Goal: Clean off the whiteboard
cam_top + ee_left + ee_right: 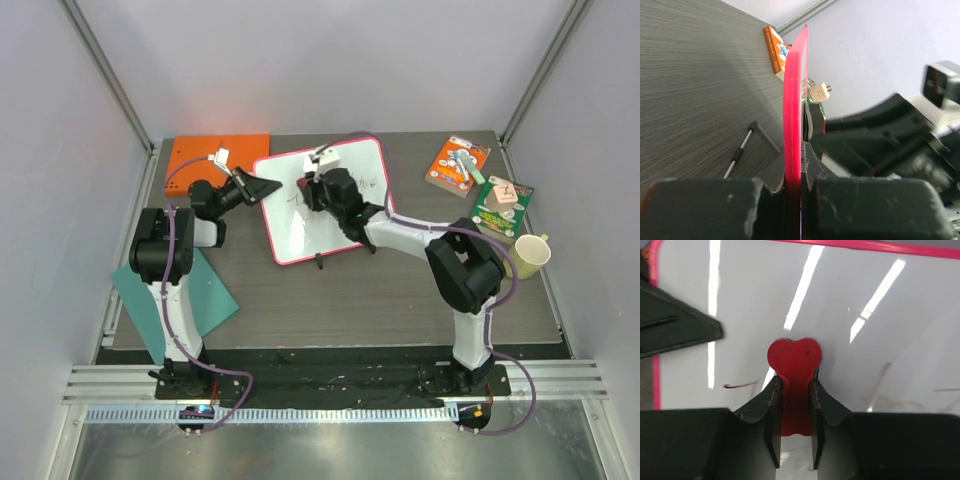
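Observation:
The whiteboard (pixel 300 228), white with a pink-red rim, is raised over the table's middle, with faint dark handwriting (pixel 370 183) on its right half. My left gripper (pixel 266 187) is shut on the board's left rim; the left wrist view shows that rim (pixel 794 95) edge-on between the fingers, at the gripper (pixel 801 152). My right gripper (pixel 312 190) is over the board's upper left part, shut on a red heart-shaped eraser (pixel 794 356) held against the white surface (pixel 865 295). A dark stroke (pixel 740 385) and grey smudges (pixel 882 401) lie beside the eraser.
An orange board (pixel 215 155) lies at the back left and a teal sheet (pixel 215 300) under the left arm. At the right are an orange packet (pixel 458 163), a green packet (pixel 502 205) and a pale yellow cup (pixel 530 255). A thin rod (pixel 740 152) lies under the board.

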